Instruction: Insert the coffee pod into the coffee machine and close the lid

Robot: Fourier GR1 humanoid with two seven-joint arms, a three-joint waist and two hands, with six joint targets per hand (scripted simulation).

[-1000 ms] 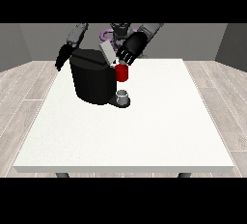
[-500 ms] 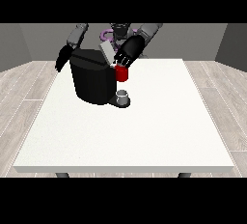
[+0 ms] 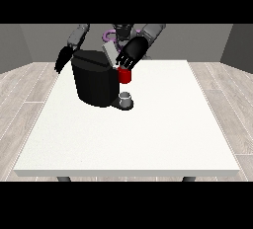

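coffee machine [image 3: 96,82] stands directly under the hand at the view's right [image 3: 131,53], which is nearer to the half-raised lid [image 3: 107,53] than the other hand [image 3: 63,59]; finger state i cannot tell, but the pod i can see.

No text, label, brand, number or sign can be read anywhere here. The black coffee machine [image 3: 95,82] near the surface's [image 3: 148,134] far-left corner shows plain dark sides with no legible marking, and the red thing at the machine [image 3: 125,76] carries no lettering that can be made out.
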